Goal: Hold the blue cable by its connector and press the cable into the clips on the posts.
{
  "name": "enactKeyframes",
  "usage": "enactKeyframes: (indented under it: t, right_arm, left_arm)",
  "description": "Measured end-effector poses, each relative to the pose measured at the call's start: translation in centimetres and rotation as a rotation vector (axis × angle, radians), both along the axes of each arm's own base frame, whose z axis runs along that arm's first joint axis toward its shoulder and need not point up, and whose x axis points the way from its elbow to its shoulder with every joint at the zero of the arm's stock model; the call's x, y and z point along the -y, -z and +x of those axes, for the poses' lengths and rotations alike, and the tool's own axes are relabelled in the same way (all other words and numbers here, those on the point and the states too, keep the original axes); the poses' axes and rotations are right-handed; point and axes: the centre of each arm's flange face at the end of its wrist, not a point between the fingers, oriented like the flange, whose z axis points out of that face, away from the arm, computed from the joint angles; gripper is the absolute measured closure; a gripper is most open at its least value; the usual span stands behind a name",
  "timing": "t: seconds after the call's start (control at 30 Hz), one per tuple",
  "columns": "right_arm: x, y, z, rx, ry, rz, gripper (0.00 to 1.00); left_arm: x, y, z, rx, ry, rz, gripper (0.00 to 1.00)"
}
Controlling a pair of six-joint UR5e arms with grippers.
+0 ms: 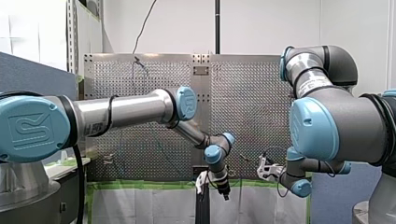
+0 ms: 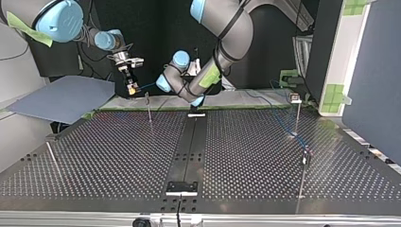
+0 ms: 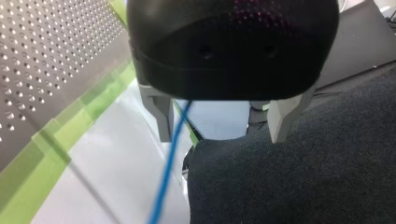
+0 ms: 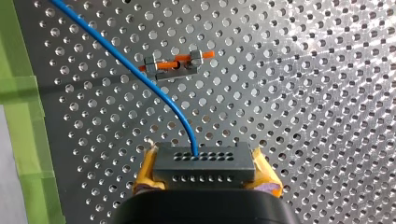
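**Blue cable held by its connector at the desk's far edge**

Front view. Saw my left gripper [image 1: 224, 191] hanging fingers-down in front of the green tape [image 1: 140, 185] along the edge of the desk [image 1: 252, 102], near the middle. Found my right gripper [image 1: 264, 169] close beside it, toward the view's right. Could not read either gripper's fingers from there.

Top view. Found my right gripper [image 2: 131, 88] at the view's left, near the desk's far edge, closed with yellow pads on the connector. Traced the blue cable [image 2: 147, 85] from it toward the view's right, passing above a thin post [image 2: 149, 108]. Picked out more blue cable lying on the desk at the view's right, near another post [image 2: 297, 116].

Left wrist view. Found my left gripper [image 3: 223, 123] open, two pale fingers [image 3: 161, 119] well apart and holding nothing. Saw the blue cable [image 3: 169, 158] running between them, just beside one finger; could not tell whether touching. Noted dark grey fabric [image 3: 303, 177] below, with green tape and the desk off to one side.

Right wrist view. Found my right gripper [image 4: 205, 175] clamped on the dark connector [image 4: 204, 161], yellow pads [image 4: 266, 179] pressed against both ends. Followed the blue cable [image 4: 180, 114] out of the connector's upper row of holes, curving away over the desk [image 4: 303, 93] and passing just beside a metal clip [image 4: 161, 67] carrying an orange piece [image 4: 184, 60]. Could not tell whether cable and clip touched.
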Motion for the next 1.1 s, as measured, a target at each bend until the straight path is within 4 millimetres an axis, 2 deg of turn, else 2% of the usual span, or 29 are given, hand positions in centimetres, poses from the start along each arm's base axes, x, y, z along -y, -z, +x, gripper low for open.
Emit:
enactKeyframes:
  t: [0.5,1.1]
  right_arm:
    - [-0.1,0.1,0.1,0.000,-0.001,0.002,1.00]
    - [-0.9,0.5,1.4,-0.025,0.034,0.006,1.00]
  left_arm:
    - [-0.4,0.4,0.7,0.015,-0.016,-0.008,0.00]
    - [-0.7,0.5,2.0,0.049,-0.050,-0.043,0.00]
